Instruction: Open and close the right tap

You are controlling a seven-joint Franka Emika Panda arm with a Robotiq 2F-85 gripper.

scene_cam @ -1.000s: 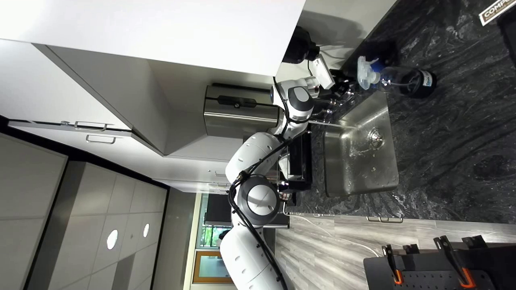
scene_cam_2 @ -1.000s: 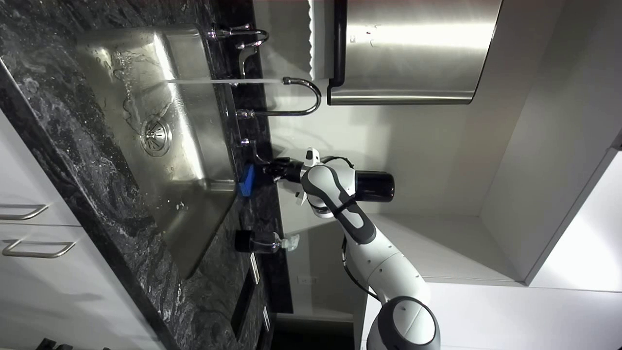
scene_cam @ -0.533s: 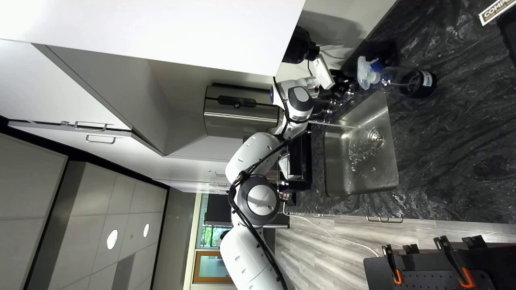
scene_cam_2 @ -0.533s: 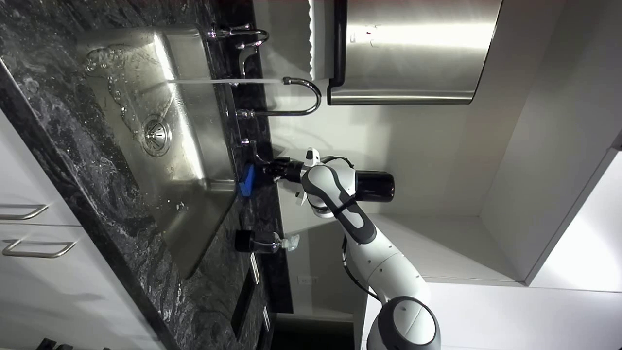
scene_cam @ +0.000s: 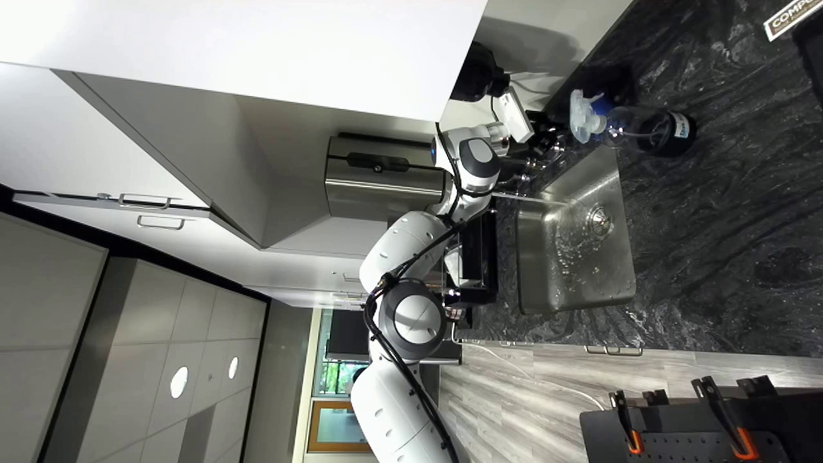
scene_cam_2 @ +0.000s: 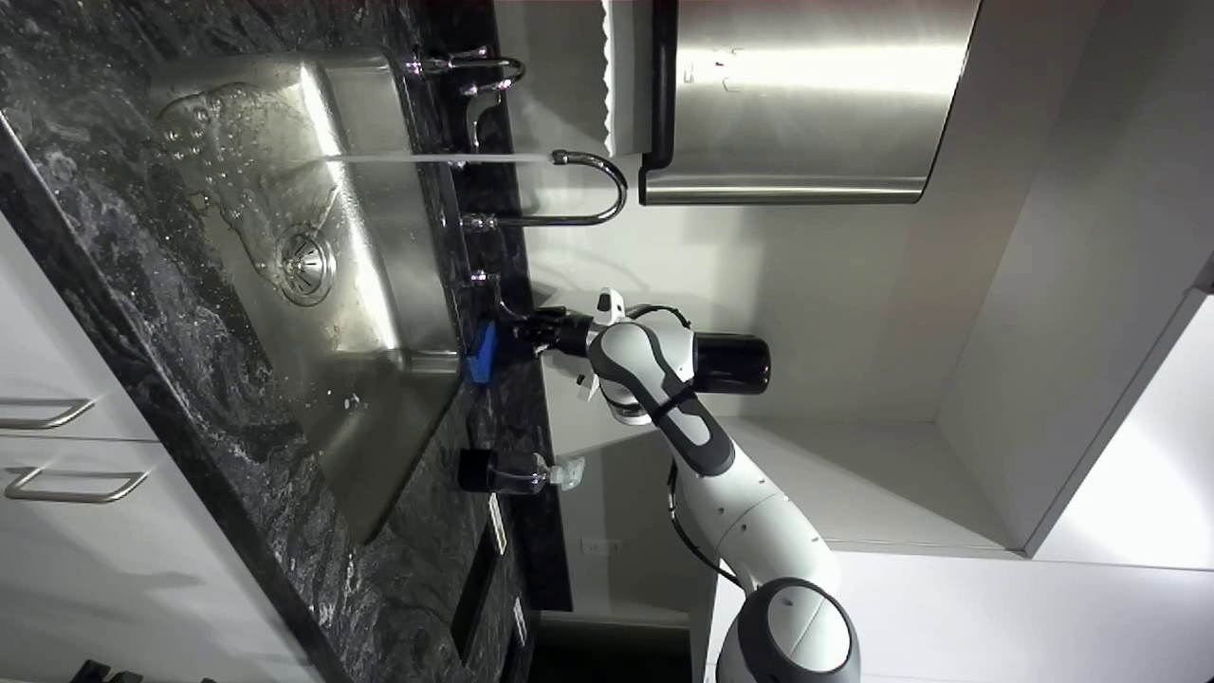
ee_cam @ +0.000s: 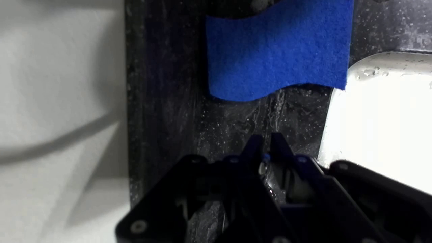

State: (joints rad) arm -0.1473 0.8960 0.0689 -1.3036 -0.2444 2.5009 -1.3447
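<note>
I see a dark, pale-veined table point(scene_cam: 739, 257) with a steel sink point(scene_cam: 537, 270) set into it; on its wall side stand a tall tap point(scene_cam_2: 550, 220) and a smaller tap point(scene_cam_2: 486, 64), a blue sponge point(ee_cam: 280, 54) lies with one corner at the sink's edge, and a spray bottle point(scene_cam_2: 512, 472) stands upright near the sponge

Smooth white arm point(scene_cam: 400, 252) with rounded segments, dark grey joint rings point(scene_cam: 413, 352) around pale oval caps point(scene_cam: 418, 319), small recesses dotting the shell, black cable point(scene_cam: 369, 314) along the outside, narrow black band point(scene_cam_2: 671, 402), angular black end effector point(ee_cam: 266, 140) with pale round screw heads point(ee_cam: 138, 226).
</note>
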